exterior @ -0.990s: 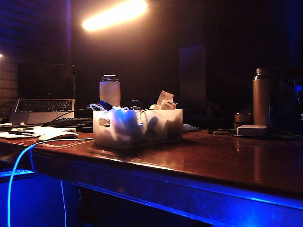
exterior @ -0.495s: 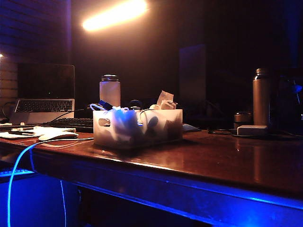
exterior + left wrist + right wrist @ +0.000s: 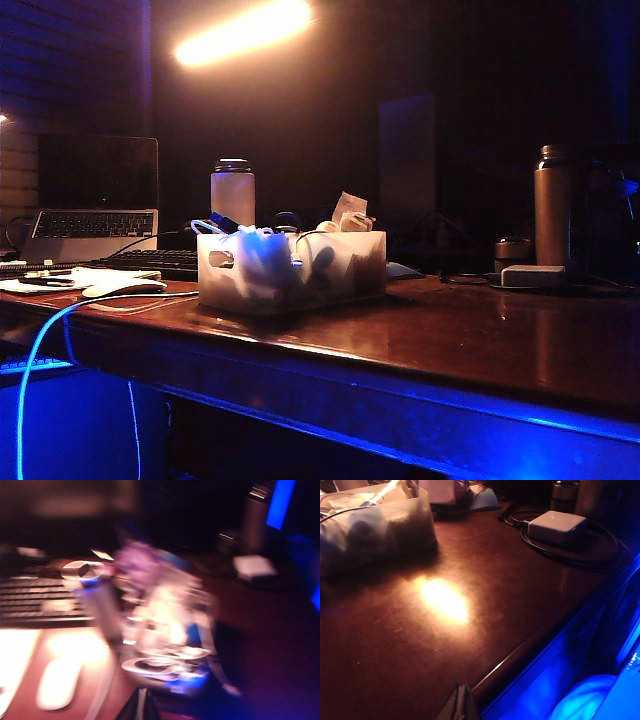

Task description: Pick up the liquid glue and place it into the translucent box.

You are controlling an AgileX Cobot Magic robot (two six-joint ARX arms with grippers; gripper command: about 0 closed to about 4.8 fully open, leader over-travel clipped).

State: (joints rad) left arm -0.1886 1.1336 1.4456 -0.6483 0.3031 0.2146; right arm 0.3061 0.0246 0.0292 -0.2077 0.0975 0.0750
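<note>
Dark wooden table (image 3: 470, 345) is taking up most of the exterior view, lit dimly with a blue glow along its front edge. An open laptop (image 3: 95, 205) is sitting at the far left, with a keyboard (image 3: 150, 262) lying in front of it. The translucent box (image 3: 290, 270) is standing left of the table's middle, its handle cut-out end facing left, and cables and paper are spilling over its rim. A tall metallic flask (image 3: 551, 205) is standing upright far right, well apart from the box. A white insulated bottle (image 3: 232, 192) is standing just behind the box's left end. A white power adapter (image 3: 556, 526) is lying near the flask, ringed by its dark cord. A pale mouse (image 3: 120, 287) is resting left of the box. The liquid glue (image 3: 387, 491) is lying slanted on top of the clutter inside the box – blue cap end lower, pale body catching the light. The left gripper (image 3: 142, 707) is hanging high up, well back from the box; this view is blurring heavily, but the tips are showing as one dark wedge, pressed together and carrying nothing. The right gripper (image 3: 460, 700) is sitting over the table's edge, well apart from the box – jaws fully closed, empty.
</note>
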